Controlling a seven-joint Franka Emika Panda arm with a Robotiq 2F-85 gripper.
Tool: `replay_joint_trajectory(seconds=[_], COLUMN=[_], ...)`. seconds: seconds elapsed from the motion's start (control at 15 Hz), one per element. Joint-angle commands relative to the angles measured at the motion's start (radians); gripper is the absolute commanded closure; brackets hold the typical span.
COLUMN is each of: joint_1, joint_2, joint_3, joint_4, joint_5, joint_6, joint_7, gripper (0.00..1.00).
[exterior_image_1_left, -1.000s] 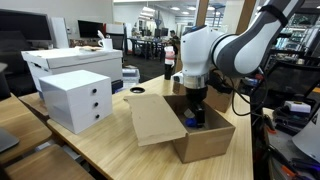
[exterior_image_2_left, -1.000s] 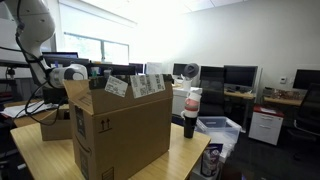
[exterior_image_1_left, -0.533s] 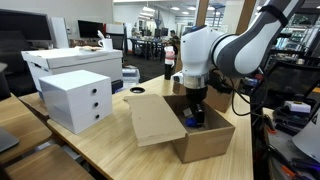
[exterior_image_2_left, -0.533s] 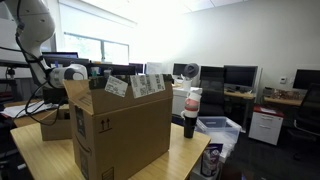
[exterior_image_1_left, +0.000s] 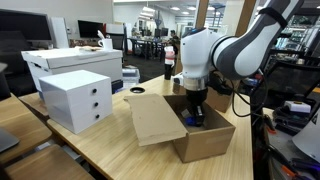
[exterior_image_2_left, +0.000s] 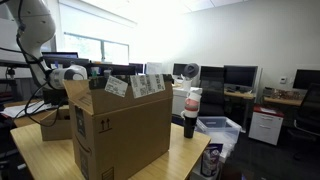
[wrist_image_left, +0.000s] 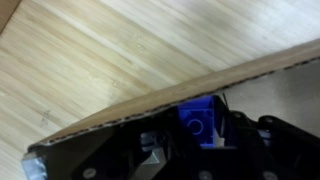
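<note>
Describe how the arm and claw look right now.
The arm is glossy white, built of rounded segments with dark bands at the joints. The claw is black and blocky. A dark cable loops beside the arm. No markings are legible on the arm or claw.

One blue block (wrist_image_left: 200, 118), two open cardboard boxes (exterior_image_1_left: 210, 146)
</note>
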Motion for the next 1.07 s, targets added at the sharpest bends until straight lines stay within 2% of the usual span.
replay_joint_trajectory(seconds=[0.0,0.47,1.0], joint_1=[0.012,0.011,-0.009], joint_2=[-0.002,-0.022,-0.135], joint_3=[-0.01,-0.01,0.01], joint_4=[-0.012,-0.016,-0.022], joint_5=[-0.028,-0.024,0.035], joint_6=[0.024,0.007,-0.043], joint_7=[0.041,0.05,0.041], gripper=[0.86,0.87,0.86])
